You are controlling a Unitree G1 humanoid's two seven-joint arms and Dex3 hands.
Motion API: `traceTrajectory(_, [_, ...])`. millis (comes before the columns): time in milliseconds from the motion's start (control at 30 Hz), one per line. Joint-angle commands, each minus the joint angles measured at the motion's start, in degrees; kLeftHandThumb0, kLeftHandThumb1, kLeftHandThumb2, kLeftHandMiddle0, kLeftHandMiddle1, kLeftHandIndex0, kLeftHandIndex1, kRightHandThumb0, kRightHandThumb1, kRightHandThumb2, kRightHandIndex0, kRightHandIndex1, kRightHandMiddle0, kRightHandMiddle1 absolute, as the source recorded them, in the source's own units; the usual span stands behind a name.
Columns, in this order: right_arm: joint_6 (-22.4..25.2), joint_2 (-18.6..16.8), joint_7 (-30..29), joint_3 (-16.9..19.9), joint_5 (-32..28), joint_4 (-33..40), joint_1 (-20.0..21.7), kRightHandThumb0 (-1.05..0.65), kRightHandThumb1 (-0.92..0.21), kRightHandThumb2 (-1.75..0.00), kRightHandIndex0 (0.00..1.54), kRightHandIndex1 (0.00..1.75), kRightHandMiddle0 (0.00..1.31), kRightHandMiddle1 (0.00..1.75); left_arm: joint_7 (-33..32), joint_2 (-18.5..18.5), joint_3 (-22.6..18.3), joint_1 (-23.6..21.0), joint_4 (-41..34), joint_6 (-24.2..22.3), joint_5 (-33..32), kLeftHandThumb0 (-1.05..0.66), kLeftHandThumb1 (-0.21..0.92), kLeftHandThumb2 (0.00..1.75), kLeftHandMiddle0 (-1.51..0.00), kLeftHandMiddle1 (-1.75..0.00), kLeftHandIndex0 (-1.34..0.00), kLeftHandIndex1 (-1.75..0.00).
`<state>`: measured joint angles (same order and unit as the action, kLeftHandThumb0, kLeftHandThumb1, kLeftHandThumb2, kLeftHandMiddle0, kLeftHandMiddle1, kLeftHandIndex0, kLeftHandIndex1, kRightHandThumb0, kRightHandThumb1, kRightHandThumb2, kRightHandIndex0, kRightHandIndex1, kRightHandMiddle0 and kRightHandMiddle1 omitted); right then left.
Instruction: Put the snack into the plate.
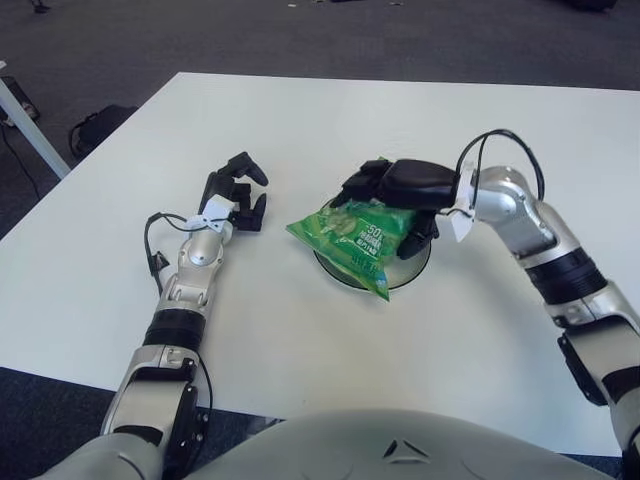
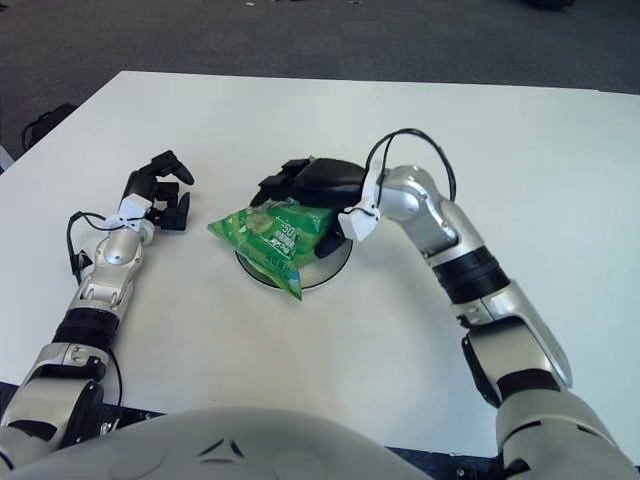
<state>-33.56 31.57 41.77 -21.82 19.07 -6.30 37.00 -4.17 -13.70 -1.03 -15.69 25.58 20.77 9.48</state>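
Note:
The snack is a green bag (image 1: 358, 235) lying across a round white plate with a dark rim (image 1: 412, 270) at the table's middle. The bag's left and front ends hang over the plate's rim. My right hand (image 1: 385, 195) is over the bag's far right end. Its black fingers (image 1: 365, 178) lie along the bag's top edge and the thumb is against the right end, no longer gripping it. My left hand (image 1: 235, 195) rests on the table left of the plate, fingers curled and empty.
The white table (image 1: 300, 120) reaches its front edge near my body and its left edge by dark carpet. A black cable (image 1: 500, 145) loops over my right wrist. A dark bag (image 1: 100, 125) lies on the floor at left.

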Motion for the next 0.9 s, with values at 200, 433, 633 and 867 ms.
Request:
traceTrajectory(200, [4.46,1.69,12.25,2.62,-11.48,-10.17,11.62,-0.83,-0.45,-0.63,0.0,0.0,0.0,0.0,1.11,1.94,0.84,5.16,5.13,0.29,-0.7,-0.54,0.19,1.47,-1.35,-1.75,-0.72,-1.75])
traceTrajectory(433, [10.65,0.26,16.78,5.23,-17.22,-14.82,14.32,-0.83,-0.43,-0.63,0.0,0.0,0.0,0.0,1.13,1.6,1.13,5.15,5.02,-0.18,-0.07,-0.53,0.2,1.47,-1.35,-1.75,-0.72,-1.75])
traceTrajectory(633, [14.16,-0.22,25.72,10.31,-25.15,-31.72,20.22,-0.86,-0.4,-0.7,0.0,0.0,0.0,0.0,1.85,2.01,0.71,5.19,4.93,-0.01,-1.11,-0.53,0.2,1.46,-1.35,-1.75,-0.71,-1.75])
traceTrajectory(867, [20.65,-0.22,31.14,12.36,-25.86,-41.05,25.66,-0.85,-0.36,-0.77,0.0,0.0,0.01,0.02,1.67,2.25,0.55,5.22,5.13,0.28,-1.42,-0.53,0.21,1.45,-1.34,-1.75,-0.7,-1.75])
